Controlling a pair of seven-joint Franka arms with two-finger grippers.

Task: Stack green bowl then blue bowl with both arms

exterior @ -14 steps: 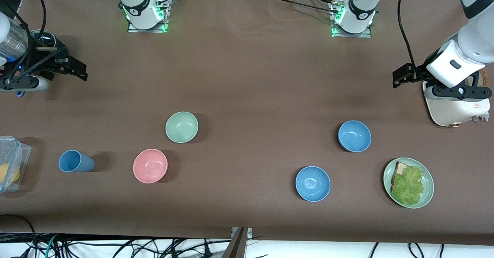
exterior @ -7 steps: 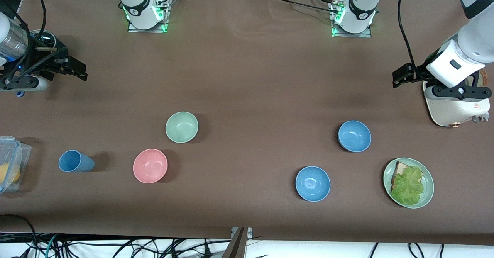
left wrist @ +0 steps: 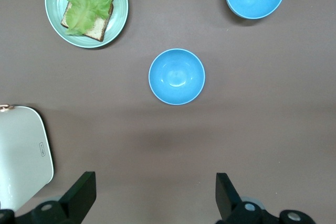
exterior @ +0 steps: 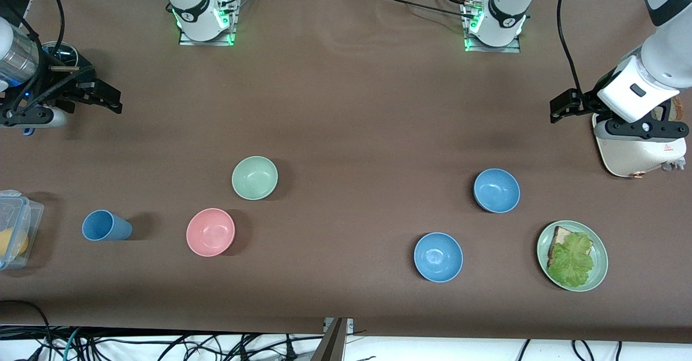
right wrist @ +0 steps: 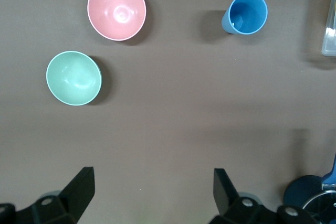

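Note:
The pale mint-green bowl point(exterior: 254, 178) stands upright and empty on the brown table, toward the right arm's end; it also shows in the right wrist view point(right wrist: 73, 77). The muted blue bowl point(exterior: 496, 190) stands toward the left arm's end and shows in the left wrist view point(left wrist: 177, 76). My right gripper point(exterior: 111, 100) hangs open and empty above the table at its own end; its jaws stand wide apart point(right wrist: 152, 182). My left gripper point(exterior: 559, 107) hangs open and empty beside a white appliance, jaws wide apart point(left wrist: 155, 184). Both are well clear of the bowls.
A pink bowl point(exterior: 210, 232) and a blue cup point(exterior: 106, 226) stand nearer the camera than the green bowl. A brighter blue bowl point(exterior: 438, 256) and a green plate point(exterior: 600, 266) with bread and lettuce stand near the muted blue bowl. A white appliance point(exterior: 632, 153) and a clear box point(exterior: 16, 226) stand at the table's ends.

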